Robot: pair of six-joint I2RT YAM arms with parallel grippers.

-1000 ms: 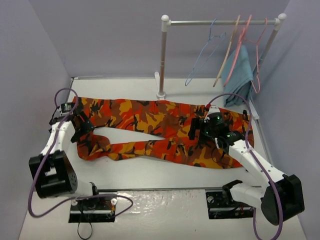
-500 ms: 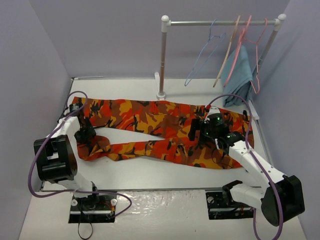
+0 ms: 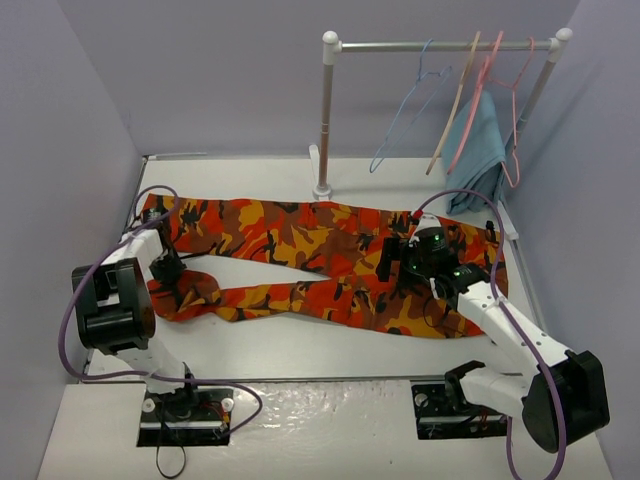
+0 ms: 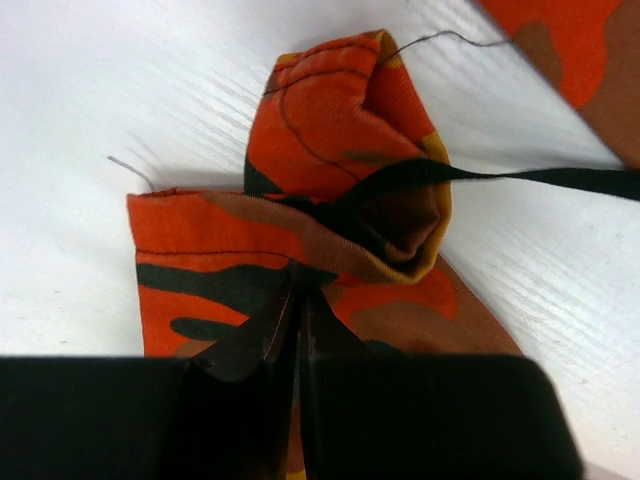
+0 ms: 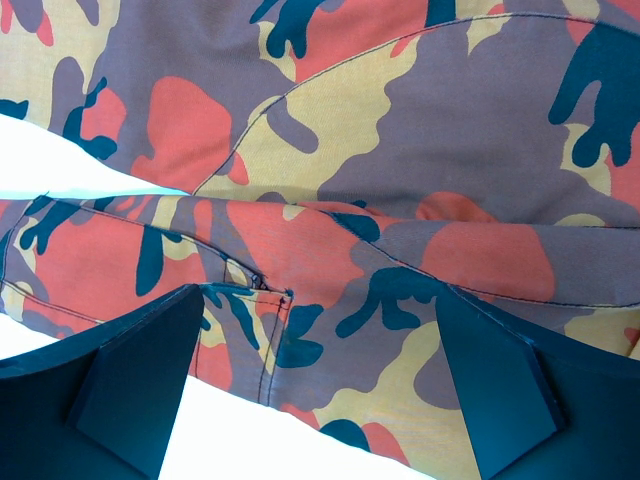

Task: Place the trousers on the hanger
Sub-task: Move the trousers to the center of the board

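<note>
Trousers point(image 3: 320, 262) across white table point(image 3: 300, 350), lilac walls point(image 3: 200, 70)

Hidden / cut-off bits, all 3 views

Top view: right gripper point(image 3: 392, 260) & wrist cover part of the trousers point(image 3: 300, 235) near the waist, and its fingertips can't be made out. Left gripper point(image 3: 168, 268) tips too small to read there. Left wrist cam: trousers run off top-right & bottom edges; fingers point(image 4: 255, 340) dark, little detail. Right wrist cam: fabric cut off at top & both sides. Hanger point(image 3: 398, 118) hook too thin to tell at the rail point(image 3: 440, 45).
</note>
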